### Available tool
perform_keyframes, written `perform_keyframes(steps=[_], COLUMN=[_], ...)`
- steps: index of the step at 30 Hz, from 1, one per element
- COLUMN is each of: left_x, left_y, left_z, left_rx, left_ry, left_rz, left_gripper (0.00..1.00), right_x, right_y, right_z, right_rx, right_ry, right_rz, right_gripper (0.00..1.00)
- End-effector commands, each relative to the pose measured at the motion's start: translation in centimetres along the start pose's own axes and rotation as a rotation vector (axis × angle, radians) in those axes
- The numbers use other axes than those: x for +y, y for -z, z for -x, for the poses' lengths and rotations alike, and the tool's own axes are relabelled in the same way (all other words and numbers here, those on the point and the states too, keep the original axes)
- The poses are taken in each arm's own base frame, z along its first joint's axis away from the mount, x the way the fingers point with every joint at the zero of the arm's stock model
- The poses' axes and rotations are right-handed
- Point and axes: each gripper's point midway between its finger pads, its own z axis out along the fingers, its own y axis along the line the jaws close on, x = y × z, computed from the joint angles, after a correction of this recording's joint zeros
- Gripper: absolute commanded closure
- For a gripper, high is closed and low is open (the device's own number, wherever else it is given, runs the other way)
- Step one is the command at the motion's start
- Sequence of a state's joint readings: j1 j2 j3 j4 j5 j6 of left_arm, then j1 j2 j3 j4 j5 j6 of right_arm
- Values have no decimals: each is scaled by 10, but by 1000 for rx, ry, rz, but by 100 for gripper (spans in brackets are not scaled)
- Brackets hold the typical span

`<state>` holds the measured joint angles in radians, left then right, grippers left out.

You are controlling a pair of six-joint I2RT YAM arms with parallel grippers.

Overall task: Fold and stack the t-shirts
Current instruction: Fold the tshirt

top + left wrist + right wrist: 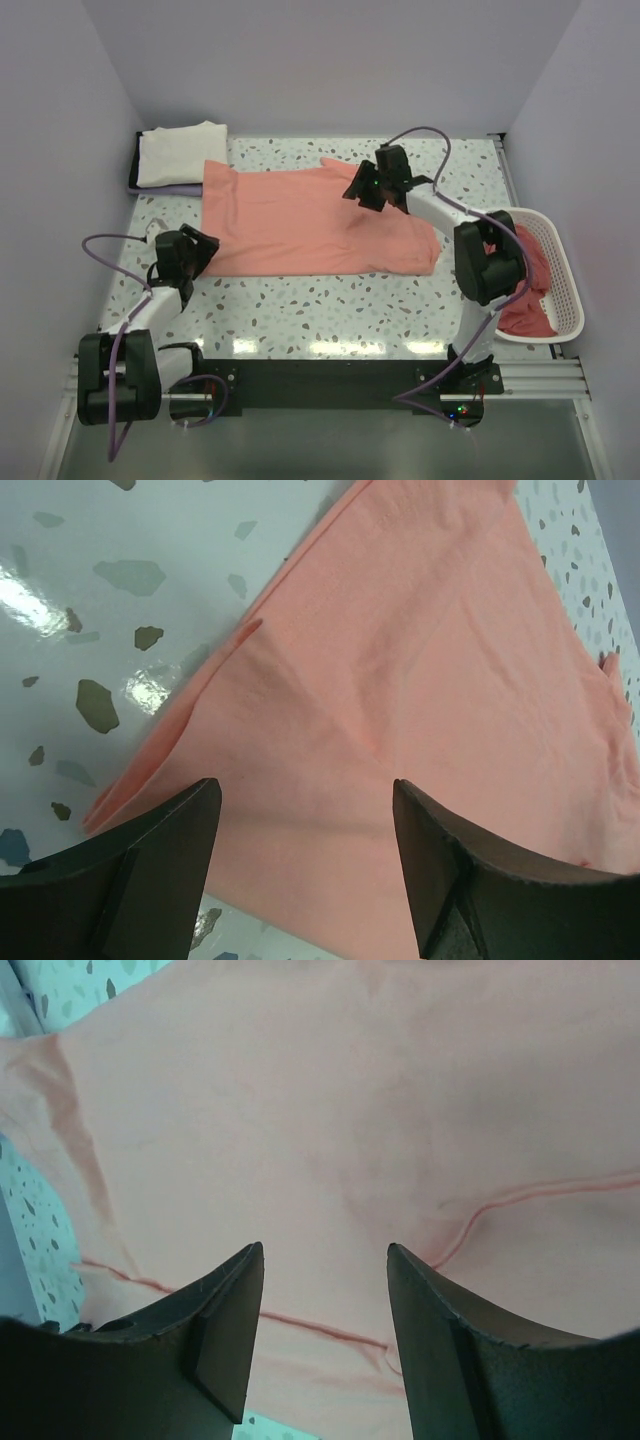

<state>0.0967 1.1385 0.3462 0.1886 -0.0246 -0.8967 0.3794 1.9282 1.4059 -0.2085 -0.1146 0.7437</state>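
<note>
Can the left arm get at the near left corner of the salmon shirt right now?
Probably yes. The left pincer hangs open right at that corner of the salmon shirt, and nothing lies between them.

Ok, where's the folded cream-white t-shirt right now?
In the top view, the cream-white t-shirt sits folded at the far left corner of the table, just left of the spread salmon-pink t-shirt.

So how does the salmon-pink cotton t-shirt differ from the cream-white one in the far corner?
The salmon-pink cotton t-shirt lies spread out on the speckled table; the cream-white t-shirt is folded into a compact block. The pink one covers far more table than the cream. The left gripper and right gripper stand open over the pink one, neither by the cream one. Both are plain.
</note>
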Motion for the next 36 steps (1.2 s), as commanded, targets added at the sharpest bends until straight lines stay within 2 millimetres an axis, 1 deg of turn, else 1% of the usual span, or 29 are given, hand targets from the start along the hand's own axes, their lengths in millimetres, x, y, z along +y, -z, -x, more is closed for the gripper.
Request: perform_keyframes(steps=[1, 2, 3, 4, 5, 6, 7, 8, 9, 10, 11, 13, 14, 15, 16, 17, 20, 21, 25, 26, 27, 28, 29, 30, 32, 36], left_x=[-1, 4, 10, 20, 24, 24, 28, 29, 35, 39, 41, 48, 50, 55, 55, 55, 58, 59, 63, 66, 67, 68, 70, 71, 75, 76], left_y=[7, 9, 12, 14, 16, 20, 21, 22, 24, 24, 24, 23, 22, 21, 19, 16, 13, 11, 6, 5, 4, 3, 2, 1, 2, 3], left_z=[20, 21, 27, 23, 24, 27, 24, 24, 21, 17, 15, 8, 6, 2, 0, -2, -7, -10, -15, -17, -18, -20, -22, -23, -26, -25], left_rx=[-75, -84, -120, -115, -126, -145, -145, -148, -140, -135, -131, -120, -115, -105, -103, -95, -80, -73, -62, -53, -51, -47, -41, -38, -31, -37], left_ry=[5, 8, 25, 30, 37, 47, 51, 57, 63, 64, 76, 83, 88, 96, 99, 104, 110, 117, 124, 124, 123, 121, 121, 121, 116, 108], left_rz=[43, 67, 101, 140, 153, 152, 160, 161, 186, 198, 203, 214, 217, 233, 228, 224, 226, 229, 242, 252, 253, 255, 262, 263, 272, 276], left_gripper=[26, 26, 26, 29, 30, 30, 31, 32, 33, 35, 38, 41, 42, 43, 43, 44, 44, 44, 45, 45, 49, 51, 53, 58, 64, 76], right_x=[-3, 2, -11, -18, -23, -27, -32, -44, -41, -48, -57, -71, -88, -92, -98, -111, -124, -132, -152, -163, -168, -171, -182, -186, -194, -197], right_y=[35, 50, 54, 59, 74, 80, 88, 92, 106, 111, 119, 126, 127, 133, 136, 135, 140, 140, 140, 140, 140, 139, 141, 142, 143, 142], right_z=[1, 5, -7, -10, -15, -18, -19, -33, -32, -36, -46, -55, -64, -65, -70, -80, -88, -93, -97, -96, -97, -98, -97, -96, -96, -98], right_rx=[-34, -62, -46, -54, -66, -70, -84, -63, -85, -91, -93, -91, -94, -108, -109, -95, -97, -93, -82, -82, -76, -70, -72, -72, -77, -80], right_ry=[21, 20, 18, 15, 9, 9, 7, 2, 2, 0, -2, -7, -17, -23, -27, -33, -42, -43, -60, -76, -82, -93, -112, -123, -139, -155], right_rz=[-21, -9, -34, -52, -56, -65, -76, -95, -76, -96, -106, -138, -187, -191, -198, -226, -242, -260, -299, -318, -324, -323, -343, -350, -367, -379], right_gripper=[44, 44, 44, 44, 45, 45, 45, 45, 45, 45, 46, 47, 48, 49, 50, 51, 51, 51, 51, 51, 52, 52, 52, 52, 51, 50])
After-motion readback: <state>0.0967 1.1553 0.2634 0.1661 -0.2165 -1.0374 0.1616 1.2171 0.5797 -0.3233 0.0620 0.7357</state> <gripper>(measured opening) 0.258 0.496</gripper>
